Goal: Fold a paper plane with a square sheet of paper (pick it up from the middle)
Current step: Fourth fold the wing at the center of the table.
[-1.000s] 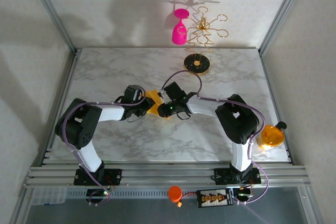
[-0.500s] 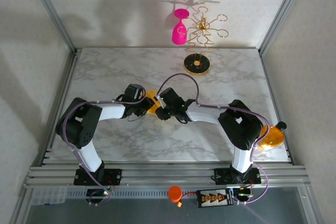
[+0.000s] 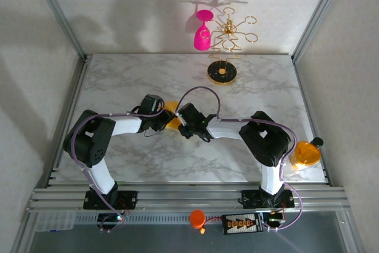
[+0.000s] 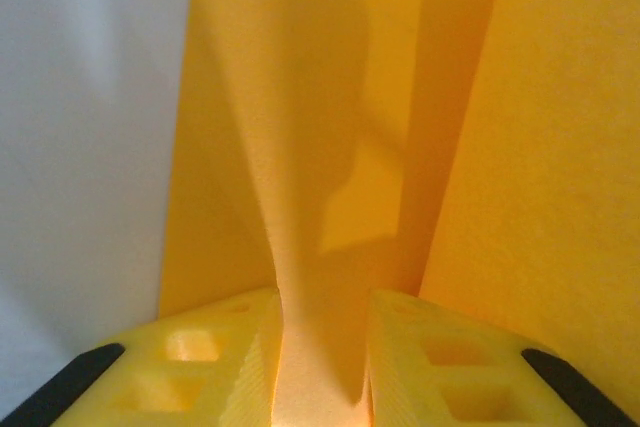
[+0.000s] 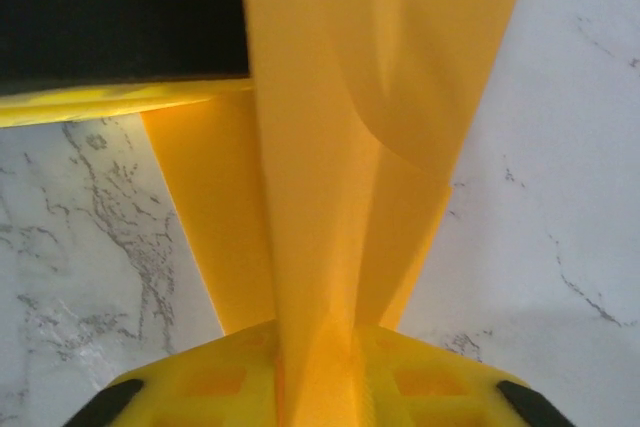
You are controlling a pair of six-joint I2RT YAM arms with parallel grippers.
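From where I stand, the two arms meet near the middle of the table (image 3: 118,81), a little nearer its left edge than its right and about midway between the near and far edges.

The left gripper (image 4: 320,347) has its yellow fingers (image 4: 215,357) drawn in close on a thin upright ridge of the square sheet of paper (image 4: 330,127). The jaws are still partly open. I take this as the start of an anchoring grip to keep the folded layers from sliding. Orange flaps rise on both sides of the ridge, so the sheet is already doubled over itself, though I see no finished dart.

The paper shows from above as a small orange patch between the two wrists. I can't tell whether its lower edge rests on the marble.

The right gripper (image 5: 315,377) comes in from the opposite side and is drawn in a little closer on the same ridge. Its flaps spread away above the marble. With a gripper at each end, the arms probably mean to keep the crease taut and straight.

The pink wine glass (image 3: 202,31) and gold stand (image 3: 224,57) sit well clear at the far edge.
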